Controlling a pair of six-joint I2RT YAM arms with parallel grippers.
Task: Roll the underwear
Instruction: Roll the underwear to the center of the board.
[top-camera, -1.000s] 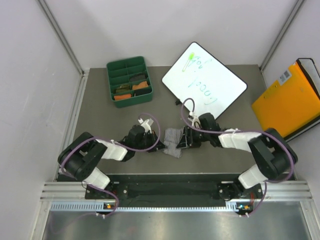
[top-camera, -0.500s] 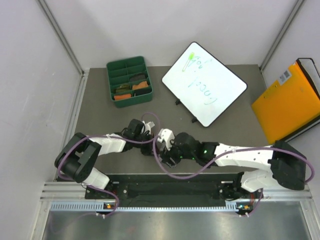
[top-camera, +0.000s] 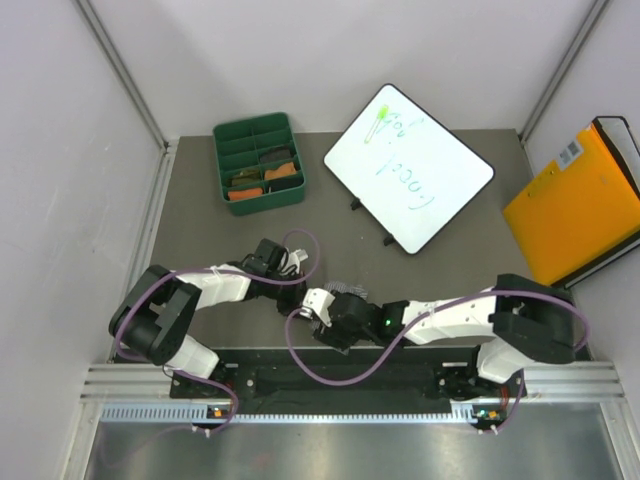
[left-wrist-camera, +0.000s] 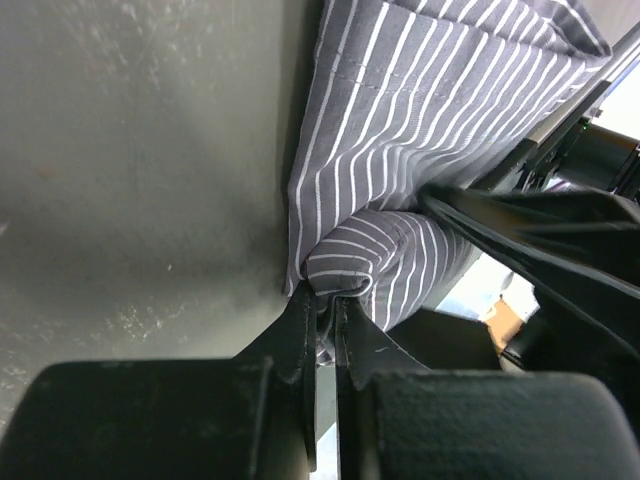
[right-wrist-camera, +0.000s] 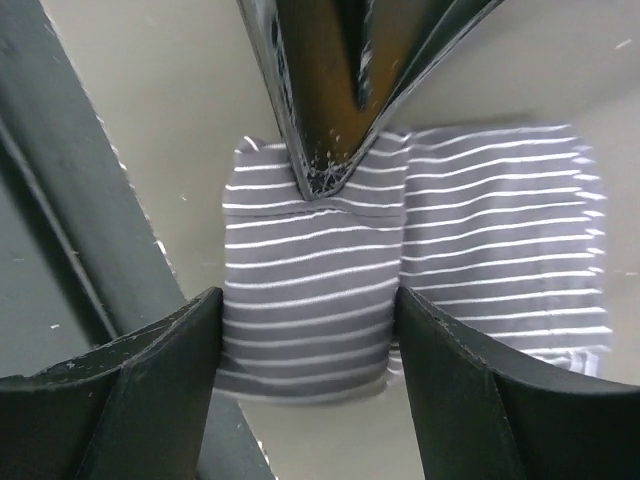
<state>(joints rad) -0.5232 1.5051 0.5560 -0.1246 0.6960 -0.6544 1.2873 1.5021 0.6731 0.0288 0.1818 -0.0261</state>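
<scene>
Right now the striped underwear (right-wrist-camera: 500, 220) lies on the tabletop (left-wrist-camera: 130, 150) between the arms. Left gripper (left-wrist-camera: 322, 300) — jaws pinched tight on a rolled fold of it. Right gripper (right-wrist-camera: 305, 300) — jaws wide, straddling the roll; whether they touch, I can't tell.

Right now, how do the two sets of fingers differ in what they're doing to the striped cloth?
The left fingers are pinched shut; the right fingers stand wide open. The left fingers grip a folded edge of the striped underwear; the right fingers straddle the cloth without clamping it. Both are black and work on the same garment.
</scene>
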